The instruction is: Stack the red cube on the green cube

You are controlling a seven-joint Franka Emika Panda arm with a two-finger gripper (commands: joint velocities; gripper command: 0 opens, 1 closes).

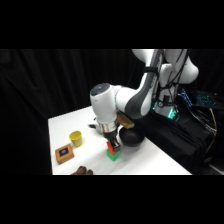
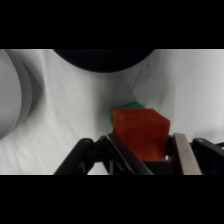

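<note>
Now, from the side, your gripper has the red cube clamped right over the green cube. Through the wrist, the red cube sits between the fingers, and the green cube peeks out just behind and beneath, so lower straight.

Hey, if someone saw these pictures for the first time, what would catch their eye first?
Probably the red cube, held in the gripper right above the green cube near the table's front edge. Next, the yellow cup and the brown block with a blue mark to the left in the side view.
</note>
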